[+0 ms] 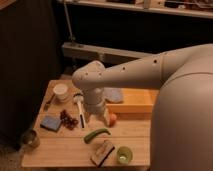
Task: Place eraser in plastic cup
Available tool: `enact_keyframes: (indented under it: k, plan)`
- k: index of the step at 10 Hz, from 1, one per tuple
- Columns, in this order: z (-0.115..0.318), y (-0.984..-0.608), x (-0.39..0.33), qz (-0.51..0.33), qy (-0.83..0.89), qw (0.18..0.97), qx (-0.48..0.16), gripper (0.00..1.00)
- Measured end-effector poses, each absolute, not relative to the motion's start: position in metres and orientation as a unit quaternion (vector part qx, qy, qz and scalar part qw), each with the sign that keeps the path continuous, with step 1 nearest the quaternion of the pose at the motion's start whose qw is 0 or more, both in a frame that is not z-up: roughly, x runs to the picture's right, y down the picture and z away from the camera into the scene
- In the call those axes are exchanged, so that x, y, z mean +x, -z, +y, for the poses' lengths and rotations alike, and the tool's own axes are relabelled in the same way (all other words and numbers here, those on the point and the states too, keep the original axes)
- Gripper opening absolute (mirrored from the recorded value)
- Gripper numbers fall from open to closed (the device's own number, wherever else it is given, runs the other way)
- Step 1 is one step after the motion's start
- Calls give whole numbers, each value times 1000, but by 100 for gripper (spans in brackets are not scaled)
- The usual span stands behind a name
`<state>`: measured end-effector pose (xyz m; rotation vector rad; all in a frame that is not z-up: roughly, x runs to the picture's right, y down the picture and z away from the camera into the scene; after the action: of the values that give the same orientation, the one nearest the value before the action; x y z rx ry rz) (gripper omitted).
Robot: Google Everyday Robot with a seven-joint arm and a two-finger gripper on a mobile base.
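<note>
The eraser, a tan block with a dark strip along one side, lies flat near the front edge of the wooden table. The small lime-green plastic cup stands upright just to its right, close beside it. My gripper hangs down from the big white arm over the middle of the table, between the dark grapes and the orange, well behind the eraser and the cup. It holds nothing that I can see.
A white cup stands at the back left. A blue pad, grapes, an orange, a green pepper and a yellow tray are on the table. A metal can stands at the left front corner.
</note>
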<state>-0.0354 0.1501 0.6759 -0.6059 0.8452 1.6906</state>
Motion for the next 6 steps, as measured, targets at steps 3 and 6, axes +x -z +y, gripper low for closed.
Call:
enact_keyframes:
  k: [3,6]
  plan:
    - [143,-680,-7,316,-704,527,-355,65]
    - [142,-680,4,315,-718,521,-336,65]
